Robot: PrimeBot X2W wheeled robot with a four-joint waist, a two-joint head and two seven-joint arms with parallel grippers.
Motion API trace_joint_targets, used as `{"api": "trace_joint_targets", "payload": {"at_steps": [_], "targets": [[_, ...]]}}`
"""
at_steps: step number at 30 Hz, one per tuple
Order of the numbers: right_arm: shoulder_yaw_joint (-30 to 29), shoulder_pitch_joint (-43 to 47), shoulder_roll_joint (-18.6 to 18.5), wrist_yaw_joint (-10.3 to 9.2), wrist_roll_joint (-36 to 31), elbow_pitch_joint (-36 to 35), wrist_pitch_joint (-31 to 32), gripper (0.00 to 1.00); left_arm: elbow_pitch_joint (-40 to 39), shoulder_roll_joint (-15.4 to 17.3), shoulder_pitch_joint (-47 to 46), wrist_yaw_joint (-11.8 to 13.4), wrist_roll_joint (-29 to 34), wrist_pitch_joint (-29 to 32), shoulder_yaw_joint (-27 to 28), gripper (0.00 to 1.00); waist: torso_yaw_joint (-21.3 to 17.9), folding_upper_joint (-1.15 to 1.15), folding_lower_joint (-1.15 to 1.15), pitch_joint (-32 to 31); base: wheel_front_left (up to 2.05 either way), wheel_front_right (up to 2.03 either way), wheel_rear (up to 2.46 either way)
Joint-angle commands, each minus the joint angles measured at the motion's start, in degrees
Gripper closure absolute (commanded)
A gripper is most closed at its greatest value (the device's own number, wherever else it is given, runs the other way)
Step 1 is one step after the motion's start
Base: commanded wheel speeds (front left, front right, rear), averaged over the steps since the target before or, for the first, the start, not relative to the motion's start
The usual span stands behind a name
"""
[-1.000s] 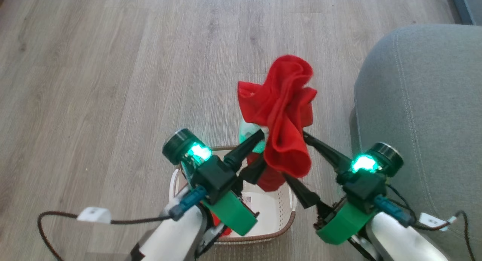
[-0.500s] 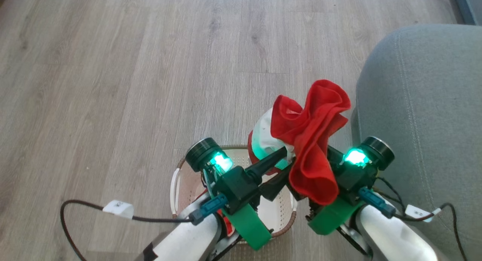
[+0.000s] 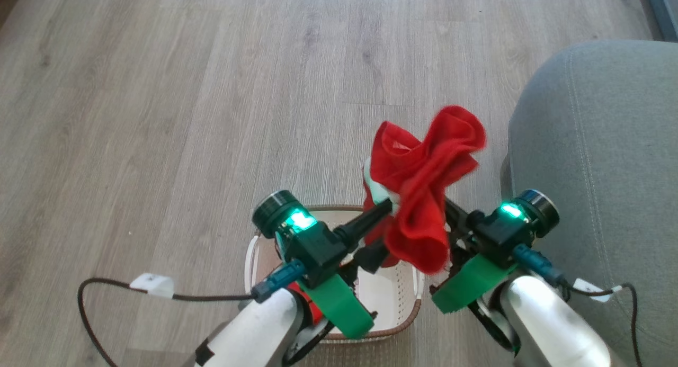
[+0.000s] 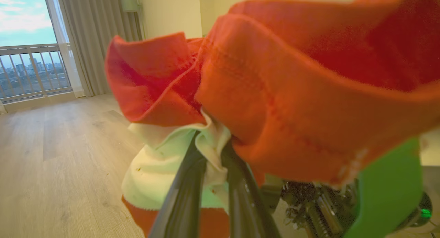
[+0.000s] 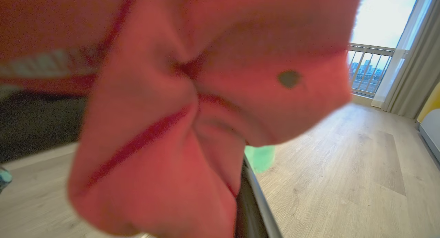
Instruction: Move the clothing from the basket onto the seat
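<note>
Clothing (image 3: 424, 187), bright red fabric with white panel, aloft over cream perforated plastic basket (image 3: 412, 318), near light grey upholstered seat (image 3: 593, 144). Left gripper (image 4: 213, 152) clamped on white panel. Right gripper (image 3: 456, 218) jaws buried in fabric: cannot tell.

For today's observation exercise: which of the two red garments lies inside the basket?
The red garment part-hidden under the left arm, lying in the basket; the other garment hangs pinched in the left gripper, above the rim.
</note>
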Motion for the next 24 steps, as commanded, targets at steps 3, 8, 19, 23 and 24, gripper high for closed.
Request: {"api": "trace_joint_targets", "payload": {"at_steps": [3, 8, 19, 23, 24], "targets": [[-2.2, -0.3, 1.2, -0.01, 1.4, -2.5, -0.4, 1.0, -1.1, -0.1, -1.4, -0.1, -0.2, -0.5, 2.8, 1.0, -0.1, 0.0, 0.0, 0.1, 0.0, 0.0, 0.0], [-5.6, 0.8, 2.7, -0.01, 3.8, -4.0, -0.4, 1.0, 0.9, 0.1, -0.4, -0.1, -0.7, -0.5, 2.9, 1.0, -0.1, 0.0, 0.0, 0.2, 0.0, 0.0, 0.0], [-7.7, 1.8, 4.1, -0.01, 7.0, -5.1, -0.4, 1.0, 9.8, 0.5, 1.0, -0.1, 0.2, -0.5, 2.0, 1.0, -0.4, 0.0, 0.0, 0.2, 0.0, 0.0, 0.0], [-8.1, 1.8, 4.3, -0.01, 7.4, -5.3, -0.4, 1.0, 11.6, 0.2, 0.7, -0.1, -0.8, -0.5, 0.6, 1.0, -0.4, 0.0, 0.0, 0.3, 0.0, 0.0, 0.0], [-8.2, 1.8, 4.3, -0.01, 7.4, -5.3, -0.4, 1.0, 11.8, 0.2, 0.6, -0.1, -0.9, -0.5, 0.4, 1.0, -0.3, 0.0, 0.0, 0.3, 0.0, 0.0, 0.0]]}}
